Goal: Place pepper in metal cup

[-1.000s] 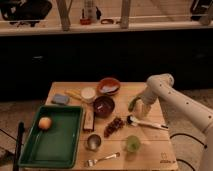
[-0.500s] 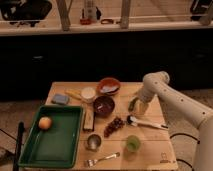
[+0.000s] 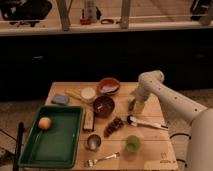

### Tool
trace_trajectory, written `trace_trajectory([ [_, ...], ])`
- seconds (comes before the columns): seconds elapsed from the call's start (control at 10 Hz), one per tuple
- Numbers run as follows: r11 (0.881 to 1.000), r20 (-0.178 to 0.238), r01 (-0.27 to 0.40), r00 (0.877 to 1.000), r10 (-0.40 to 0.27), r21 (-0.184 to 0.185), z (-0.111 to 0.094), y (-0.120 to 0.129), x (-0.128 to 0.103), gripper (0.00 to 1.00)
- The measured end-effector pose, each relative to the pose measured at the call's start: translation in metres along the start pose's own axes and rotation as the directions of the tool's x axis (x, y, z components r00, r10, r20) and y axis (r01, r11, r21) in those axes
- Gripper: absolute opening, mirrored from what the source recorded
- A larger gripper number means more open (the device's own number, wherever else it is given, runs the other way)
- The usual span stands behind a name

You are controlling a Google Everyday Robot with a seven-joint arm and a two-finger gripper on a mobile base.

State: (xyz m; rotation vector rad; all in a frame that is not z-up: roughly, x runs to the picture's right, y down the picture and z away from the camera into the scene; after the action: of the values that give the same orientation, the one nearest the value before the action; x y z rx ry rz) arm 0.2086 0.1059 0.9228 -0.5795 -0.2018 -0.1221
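The green pepper (image 3: 131,104) lies on the wooden table (image 3: 155,145) right of the brown bowl (image 3: 104,106). My gripper (image 3: 137,106) is down at the pepper, right next to it on its right side; the white arm reaches in from the right. The small metal cup (image 3: 93,142) stands near the table's front edge, left of the translucent green cup (image 3: 132,144) and well apart from the gripper.
Dark grapes (image 3: 114,126) and a spoon (image 3: 145,121) lie between pepper and cups. A fork (image 3: 102,159) lies at the front edge. A green tray (image 3: 57,145) with a peach (image 3: 45,123) sits left. An orange bowl (image 3: 108,86), white cup (image 3: 88,94) and blue sponge (image 3: 60,99) are at the back.
The arm has shifted slightly left and the gripper has come closer onto the pepper. The other objects have not moved.
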Motion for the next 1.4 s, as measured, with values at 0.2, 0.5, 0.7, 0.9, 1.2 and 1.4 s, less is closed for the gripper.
trace_trajectory([
  [0.2,1.000,0.002,0.003,1.000,-0.002,-0.016,0.012,-0.003,0.000,0.80],
  [0.5,0.999,0.006,-0.016,1.000,0.016,-0.036,0.024,-0.003,0.010,0.58],
  [0.7,0.999,0.001,-0.018,1.000,0.018,-0.036,0.024,-0.004,0.014,0.37],
  [0.9,0.999,-0.002,-0.020,1.000,0.020,-0.036,0.019,-0.003,0.017,0.16],
  [1.2,0.999,-0.009,-0.020,1.000,0.020,-0.040,0.016,-0.001,0.020,0.00],
  [1.4,0.999,-0.006,-0.018,1.000,0.018,-0.031,0.011,0.001,0.021,0.00],
])
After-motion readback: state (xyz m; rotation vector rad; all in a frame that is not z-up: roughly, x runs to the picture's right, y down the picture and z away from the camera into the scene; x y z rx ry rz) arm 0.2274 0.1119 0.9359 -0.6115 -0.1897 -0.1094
